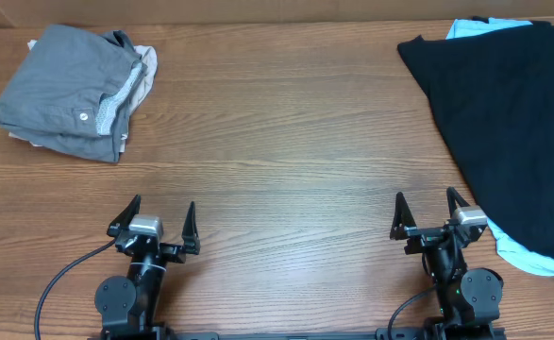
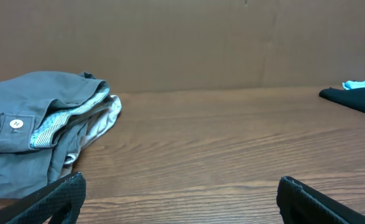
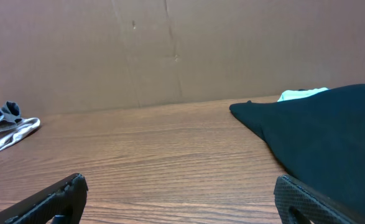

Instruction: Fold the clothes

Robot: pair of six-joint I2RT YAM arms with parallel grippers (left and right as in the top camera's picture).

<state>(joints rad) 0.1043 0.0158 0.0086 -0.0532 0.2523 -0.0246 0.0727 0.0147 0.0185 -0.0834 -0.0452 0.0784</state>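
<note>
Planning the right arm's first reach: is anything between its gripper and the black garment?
Nothing visible. Only table lies between the right gripper and the black garment, which is ahead and to its right.

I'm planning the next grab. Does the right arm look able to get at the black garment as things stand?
Probably yes. The black garment lies just beside the open right gripper, with only wooden table between them and nothing on top of it.

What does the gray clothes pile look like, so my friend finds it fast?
Start at the wooden table and look to its far corner on the left arm's side. A folded gray garment tops a small pile there. Unlike the black garment spread on the opposite side, it is compact and shows one white button.
</note>
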